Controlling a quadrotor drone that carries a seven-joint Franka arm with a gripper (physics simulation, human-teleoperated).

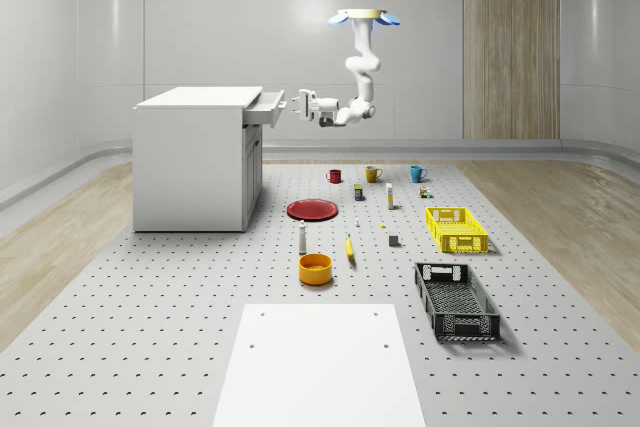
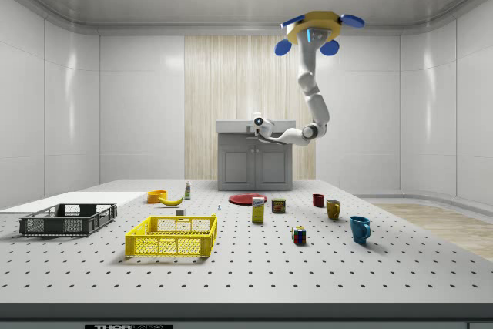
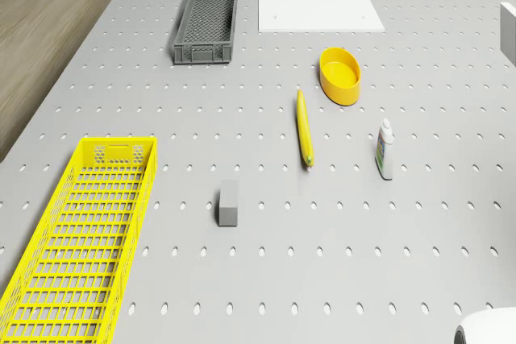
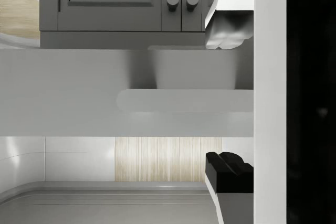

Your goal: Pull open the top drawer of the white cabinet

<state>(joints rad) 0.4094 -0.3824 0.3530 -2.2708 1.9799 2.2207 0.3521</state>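
- The drone (image 1: 365, 16) was seen hovering in the upper middle of the whole-scene view, high above the far end of the table (image 1: 150, 347) and to the right of the cabinet (image 1: 195, 162).
- The arm (image 1: 360, 72) was hung from the drone and bent toward the whole-scene view's left, so that the gripper (image 1: 297, 106) was held level with the cabinet's top.
- The drawer (image 1: 266, 109) was found partly pulled out of the cabinet, jutting toward the whole-scene view's right, left of centre in that frame.
- The gripper was placed just at the drawer's front; in the wrist view its fingertips (image 4: 228, 32) were seen spread, one above and one below the drawer's long handle (image 4: 184, 100), not pressed on it.
- In the side view the cabinet (image 2: 254, 156) was set at mid-frame, with the gripper (image 2: 256, 123) right at its upper edge.
- In the wrist view the cabinet doors' two round knobs (image 4: 182, 1) were shown in the upper middle.
- On the table a red plate (image 1: 312, 209), an orange bowl (image 1: 315, 268), a banana (image 1: 350, 247), a bottle (image 1: 303, 239), a yellow crate (image 1: 457, 229) and a black crate (image 1: 456, 300) were laid out, well apart from the cabinet's drawer.
- Three cups (image 1: 373, 174) were lined up beyond the plate.
- A white sheet (image 1: 318, 367) was spread at the bottom middle of the whole-scene view.
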